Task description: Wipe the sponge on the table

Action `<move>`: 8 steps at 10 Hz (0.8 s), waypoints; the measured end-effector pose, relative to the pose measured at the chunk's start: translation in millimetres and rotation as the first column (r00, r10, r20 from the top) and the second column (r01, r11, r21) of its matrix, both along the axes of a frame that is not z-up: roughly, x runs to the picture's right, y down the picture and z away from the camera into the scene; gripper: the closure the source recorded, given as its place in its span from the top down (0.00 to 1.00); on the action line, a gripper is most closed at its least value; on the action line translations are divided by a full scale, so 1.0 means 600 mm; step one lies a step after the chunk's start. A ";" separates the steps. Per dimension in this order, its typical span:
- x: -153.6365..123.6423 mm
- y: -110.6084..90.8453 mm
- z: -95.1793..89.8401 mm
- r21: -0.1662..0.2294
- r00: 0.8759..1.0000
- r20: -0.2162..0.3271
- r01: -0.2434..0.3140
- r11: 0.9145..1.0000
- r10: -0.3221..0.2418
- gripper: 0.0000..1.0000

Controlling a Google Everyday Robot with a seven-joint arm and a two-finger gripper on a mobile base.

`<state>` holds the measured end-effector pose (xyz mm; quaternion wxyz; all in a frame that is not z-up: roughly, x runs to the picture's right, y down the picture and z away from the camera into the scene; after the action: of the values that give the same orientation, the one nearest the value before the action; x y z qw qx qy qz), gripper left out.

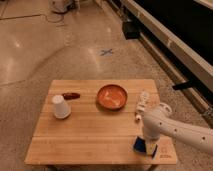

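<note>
On the table (90,135), a light wooden square top of joined planks: 4 loose things and 1 tool.

Near the front right corner as seen from the camera, the sponge (140,146): small, dark blue with paler patches along its lower edge, resting on the wood close to the front edge and just beside the small logo mark (165,156).

Directly over it, the gripper (145,142), pointing down and clenched on the sponge from above, its tips lost against the blue block. Behind the gripper, the white arm (175,127), coming in from the right edge of the view, bending at a rounded joint over the right side of the tabletop and dropping to the sponge.

Toward the back, right of centre, an orange bowl (112,96): round, upright, with a pale scrap inside, too small to name. Well apart from the sponge.

Toward the left, a white cup (61,106), upside down, wider at the bottom than at the top. Just behind it, a small dark red object (71,95) lying flat, too small to identify; touching the cup or not, cannot tell.

Between the bowl and the arm, thin white pieces (142,106) above the right side of the table; part of the arm or separate, cannot tell.

Around the table, pale polished floor (40,50), with a blue X mark (106,51) beyond the far edge and a dark box (131,30) farther back.
</note>
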<state>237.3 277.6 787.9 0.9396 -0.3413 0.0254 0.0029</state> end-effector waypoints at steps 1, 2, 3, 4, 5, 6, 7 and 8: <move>0.012 -0.002 0.007 -0.002 1.000 -0.014 -0.005 1.000 0.005 0.01; 0.025 -0.010 0.018 -0.002 1.000 -0.030 -0.005 1.000 0.005 0.01; 0.030 -0.020 0.028 0.004 0.999 -0.035 -0.002 1.000 0.002 0.01; 0.032 -0.027 0.036 0.009 0.999 -0.038 -0.002 1.000 0.002 0.01; 0.026 -0.041 0.046 0.017 0.999 -0.032 0.005 1.000 -0.005 0.01; 0.015 -0.052 0.053 0.025 1.000 -0.023 0.010 1.000 -0.010 0.01; -0.005 -0.067 0.058 0.037 1.000 -0.005 0.016 0.999 -0.016 0.01; -0.026 -0.082 0.060 0.050 1.000 0.016 0.021 0.999 -0.022 0.01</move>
<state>221.4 228.5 823.9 0.9480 -0.3175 0.0211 -0.0094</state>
